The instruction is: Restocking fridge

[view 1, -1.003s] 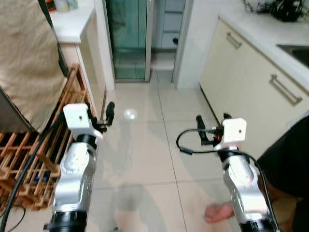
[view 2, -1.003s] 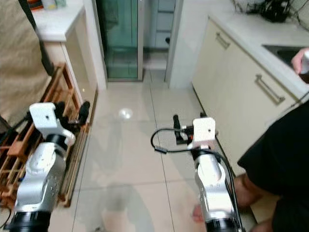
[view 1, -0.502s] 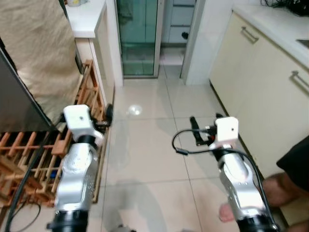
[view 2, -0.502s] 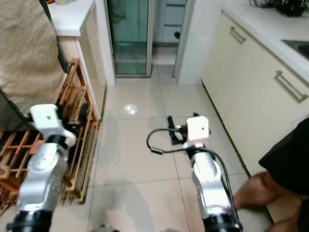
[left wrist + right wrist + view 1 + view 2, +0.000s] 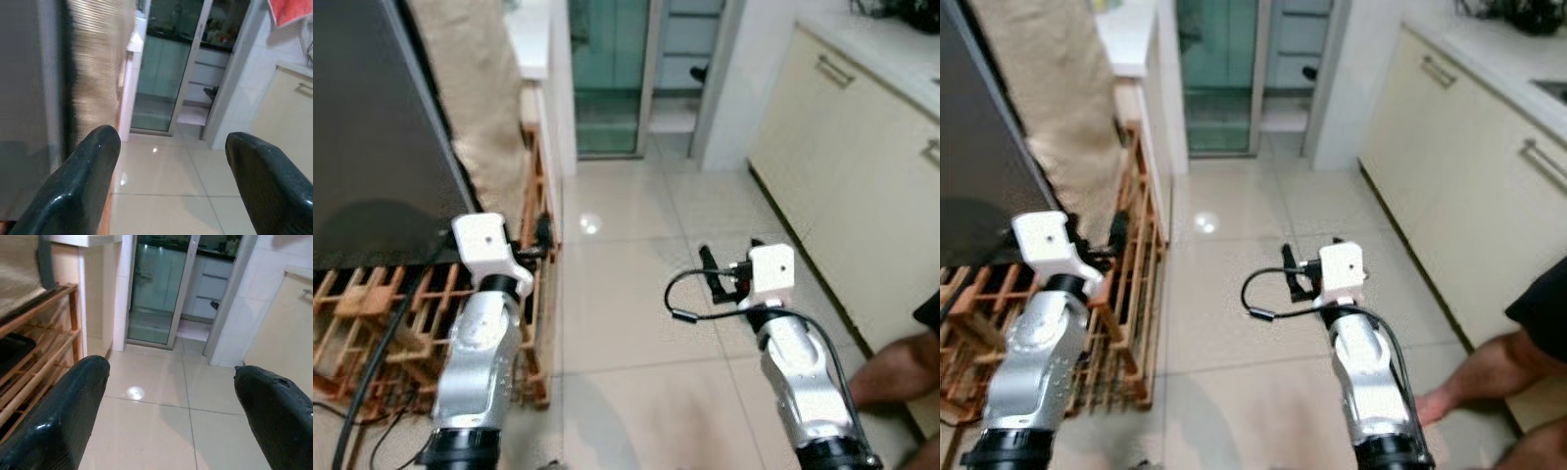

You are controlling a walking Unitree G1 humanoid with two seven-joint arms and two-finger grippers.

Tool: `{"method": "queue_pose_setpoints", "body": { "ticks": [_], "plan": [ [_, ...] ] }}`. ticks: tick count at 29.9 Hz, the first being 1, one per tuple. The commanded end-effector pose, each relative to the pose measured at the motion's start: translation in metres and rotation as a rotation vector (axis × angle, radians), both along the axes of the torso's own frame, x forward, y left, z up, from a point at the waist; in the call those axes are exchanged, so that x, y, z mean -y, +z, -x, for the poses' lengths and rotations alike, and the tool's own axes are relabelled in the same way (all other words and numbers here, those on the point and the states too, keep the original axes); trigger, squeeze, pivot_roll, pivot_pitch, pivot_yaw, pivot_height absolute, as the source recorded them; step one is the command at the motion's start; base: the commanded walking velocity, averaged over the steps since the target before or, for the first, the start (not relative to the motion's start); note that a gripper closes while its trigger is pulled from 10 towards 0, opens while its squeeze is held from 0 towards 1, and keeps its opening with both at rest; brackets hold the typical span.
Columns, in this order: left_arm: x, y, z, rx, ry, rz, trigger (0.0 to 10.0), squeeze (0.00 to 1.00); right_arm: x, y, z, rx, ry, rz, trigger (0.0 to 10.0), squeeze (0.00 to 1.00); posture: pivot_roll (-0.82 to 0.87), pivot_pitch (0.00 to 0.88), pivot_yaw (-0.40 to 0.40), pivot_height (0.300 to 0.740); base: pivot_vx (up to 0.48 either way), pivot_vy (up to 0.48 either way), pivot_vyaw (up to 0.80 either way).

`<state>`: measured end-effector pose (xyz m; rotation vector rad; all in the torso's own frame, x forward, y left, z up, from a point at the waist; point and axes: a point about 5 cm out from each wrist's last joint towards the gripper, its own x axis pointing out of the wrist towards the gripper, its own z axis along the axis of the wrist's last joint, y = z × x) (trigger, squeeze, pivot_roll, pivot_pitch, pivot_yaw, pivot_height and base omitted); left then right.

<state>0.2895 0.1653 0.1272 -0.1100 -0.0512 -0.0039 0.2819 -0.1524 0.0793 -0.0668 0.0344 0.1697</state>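
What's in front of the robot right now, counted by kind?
Robot grippers: 2 (left gripper, right gripper), both open and empty
Wooden rack: 1
Cream cabinet handles: 2
Glass door: 1
Person's bare leg: 1
Total: 7

- Glaring as one small white spot on the glossy floor tiles [image 5: 617, 284], just before the glass door [image 5: 607, 73].
- Blurring softly across the head views, more toward the edges.
- Smearing near the dark panel [image 5: 24, 98] beside that door.
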Motion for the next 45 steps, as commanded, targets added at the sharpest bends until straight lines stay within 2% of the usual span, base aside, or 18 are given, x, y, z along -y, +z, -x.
{"method": "queue_pose_setpoints", "body": {
  "ticks": [1, 8, 14, 17, 21, 28, 31, 39, 45],
  "plan": [
    [-0.007, 0.002, -0.001, 0.005, 0.027, -0.031, 10.0, 0.00, -0.006, 0.004, -0.003, 0.014, 0.024, -0.004, 10.0, 0.00, -0.07, 0.000, -0.042, 0.740, 0.000, 0.000, 0.75],
    [-0.003, 0.003, -0.005, 0.004, 0.027, -0.044, 10.0, 0.00, -0.007, 0.004, -0.004, 0.013, 0.021, 0.007, 10.0, 0.00, -0.08, 0.000, -0.043, 0.740, 0.000, -0.290, 0.70],
    [0.001, 0.005, -0.006, 0.015, 0.014, -0.039, 10.0, 0.00, -0.003, 0.003, -0.006, 0.007, 0.000, -0.007, 10.0, 0.00, -0.08, 0.000, -0.040, 0.740, 0.000, -0.427, 0.00],
    [0.003, 0.006, -0.006, 0.025, 0.007, -0.075, 10.0, 0.00, -0.003, 0.003, -0.005, 0.005, -0.003, -0.005, 10.0, 0.00, -0.08, 0.000, -0.040, 0.740, 0.000, 0.000, 0.00],
    [0.006, 0.007, -0.007, 0.028, 0.004, -0.080, 10.0, 0.00, -0.003, 0.003, -0.005, 0.004, -0.003, -0.005, 10.0, 0.00, -0.08, 0.000, -0.039, 0.740, 0.000, -0.471, 0.00],
    [0.005, 0.001, -0.013, -0.026, 0.032, -0.084, 10.0, 0.00, -0.004, 0.002, -0.005, 0.006, 0.001, -0.004, 10.0, 0.00, -0.09, 0.000, -0.038, 0.740, 0.211, -0.391, 0.00],
    [0.004, -0.001, -0.015, -0.041, 0.040, -0.071, 10.0, 0.00, -0.005, 0.004, -0.005, 0.023, 0.021, 0.007, 10.0, 0.00, -0.09, 0.000, -0.039, 0.740, 0.000, 0.000, 0.24],
    [0.009, 0.007, -0.014, 0.016, -0.016, -0.119, 10.0, 0.00, -0.005, 0.005, -0.005, 0.029, 0.030, 0.025, 10.0, 0.00, -0.09, 0.000, -0.038, 0.740, 0.087, 0.000, 0.67],
    [0.004, 0.007, -0.017, 0.009, 0.026, -0.080, 10.0, 0.00, -0.004, 0.004, -0.007, 0.026, 0.018, 0.017, 10.0, 0.00, -0.09, 0.000, -0.035, 0.740, 0.461, 0.000, 0.00]
  ]
}}
